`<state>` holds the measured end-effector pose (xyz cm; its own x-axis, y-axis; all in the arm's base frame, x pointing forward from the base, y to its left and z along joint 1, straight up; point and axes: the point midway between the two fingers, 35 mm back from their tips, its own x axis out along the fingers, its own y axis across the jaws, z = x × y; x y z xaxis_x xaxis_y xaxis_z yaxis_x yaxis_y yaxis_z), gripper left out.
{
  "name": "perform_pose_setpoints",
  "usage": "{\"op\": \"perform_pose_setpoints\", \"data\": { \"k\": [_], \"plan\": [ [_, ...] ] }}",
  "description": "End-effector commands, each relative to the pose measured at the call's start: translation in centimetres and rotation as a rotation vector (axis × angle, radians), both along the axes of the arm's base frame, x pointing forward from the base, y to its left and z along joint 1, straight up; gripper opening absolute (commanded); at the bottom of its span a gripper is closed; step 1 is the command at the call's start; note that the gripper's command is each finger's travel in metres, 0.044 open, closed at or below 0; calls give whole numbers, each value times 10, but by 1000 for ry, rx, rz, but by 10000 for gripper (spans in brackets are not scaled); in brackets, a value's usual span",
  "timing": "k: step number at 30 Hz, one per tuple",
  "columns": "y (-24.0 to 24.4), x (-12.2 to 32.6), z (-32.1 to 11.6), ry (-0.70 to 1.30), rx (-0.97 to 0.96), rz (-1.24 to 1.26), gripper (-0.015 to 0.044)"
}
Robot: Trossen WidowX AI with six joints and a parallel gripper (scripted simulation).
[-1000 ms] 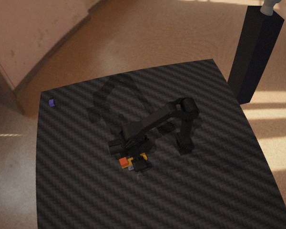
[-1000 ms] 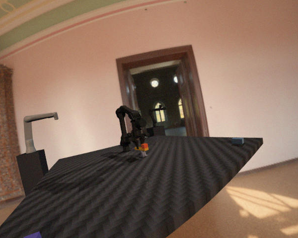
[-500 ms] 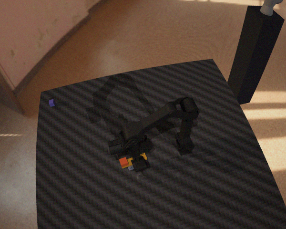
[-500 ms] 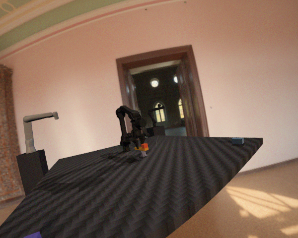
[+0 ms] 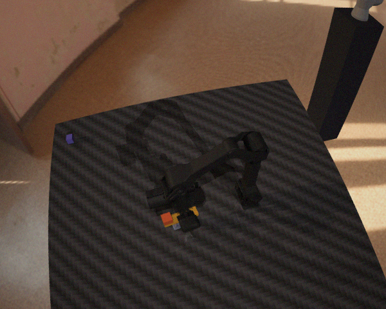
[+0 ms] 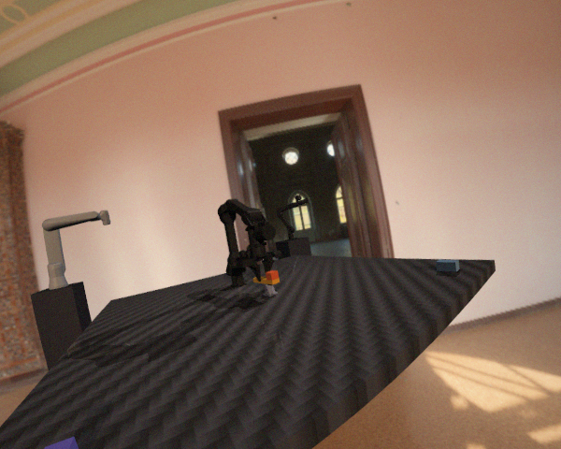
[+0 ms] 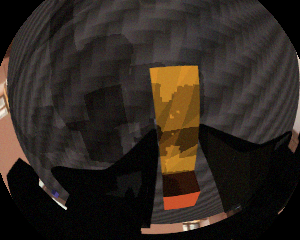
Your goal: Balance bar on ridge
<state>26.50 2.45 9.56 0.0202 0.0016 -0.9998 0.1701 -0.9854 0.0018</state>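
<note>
The orange-yellow bar carries a red-orange block on one end. It looks about level and stands clear of the table. The grey ridge is on the table under the bar, partly hidden in the top view; the bar appears to lie on it, though the contact is too small to see. My gripper is slightly open, with one finger at each side of the bar, very close to it.
A purple block is near a far table corner. A blue block is near another corner. A grey arm stands on a black pedestal beside the table.
</note>
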Motion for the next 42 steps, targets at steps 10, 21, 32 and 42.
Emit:
{"op": "perform_pose_setpoints", "data": {
  "k": [10, 21, 32, 42],
  "plan": [
    [0, 0, 0, 0, 0, 0, 185],
    [0, 0, 0, 0, 0, 0, 395],
    [0, 3, 69, 0, 0, 0, 440],
    [0, -2, 100, 0, 0, 0, 440]
  ]
}}
